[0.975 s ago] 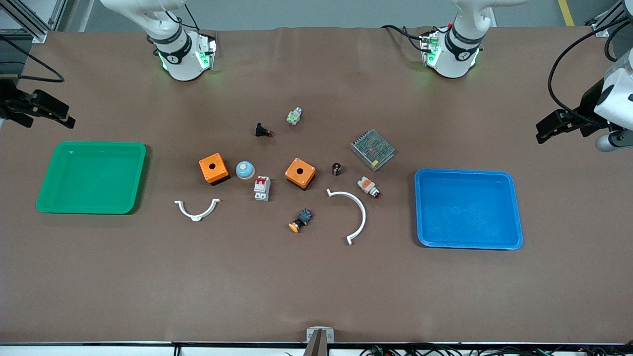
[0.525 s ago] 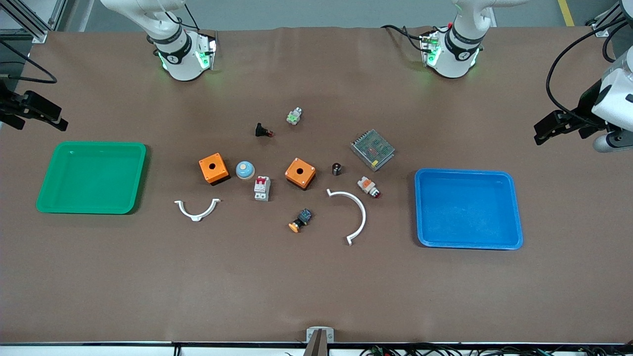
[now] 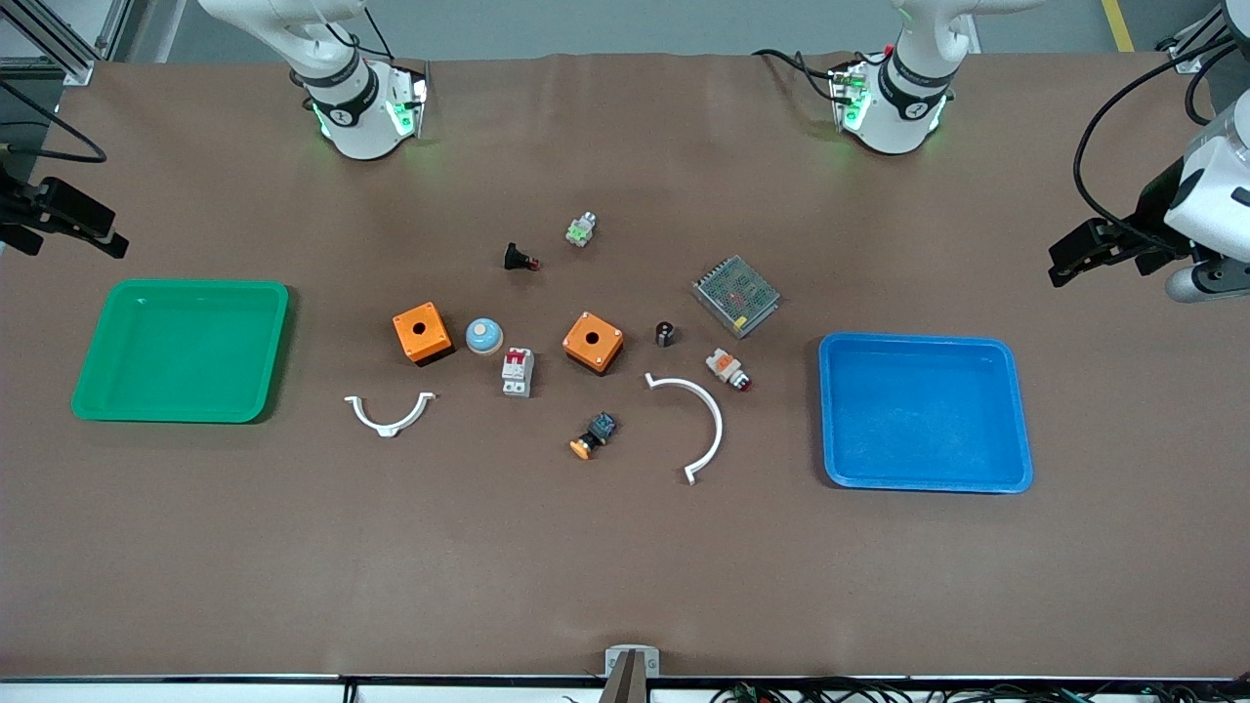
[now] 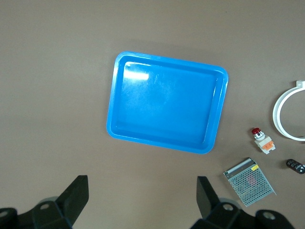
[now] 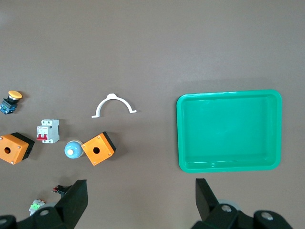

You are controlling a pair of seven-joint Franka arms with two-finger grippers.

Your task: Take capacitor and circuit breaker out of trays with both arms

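Note:
The capacitor (image 3: 665,334), a tiny black cylinder, lies on the table between an orange box and the grey mesh unit; it also shows in the left wrist view (image 4: 295,166). The breaker (image 3: 518,372), a small white block with red levers, lies beside the blue dome button and shows in the right wrist view (image 5: 48,131). My left gripper (image 3: 1072,258) is open and empty, high over the left arm's end of the table by the blue tray (image 3: 923,410). My right gripper (image 3: 105,237) is open and empty, high over the right arm's end by the green tray (image 3: 181,350).
Two orange boxes (image 3: 422,333) (image 3: 593,342), a grey mesh unit (image 3: 736,295), two white arcs (image 3: 389,415) (image 3: 703,430), a blue dome button (image 3: 483,336) and several push buttons (image 3: 520,259) (image 3: 729,368) (image 3: 593,435) crowd the table's middle.
The right gripper has drifted outward toward its end of the table. The left gripper has shifted slightly. Nothing on the table has moved.

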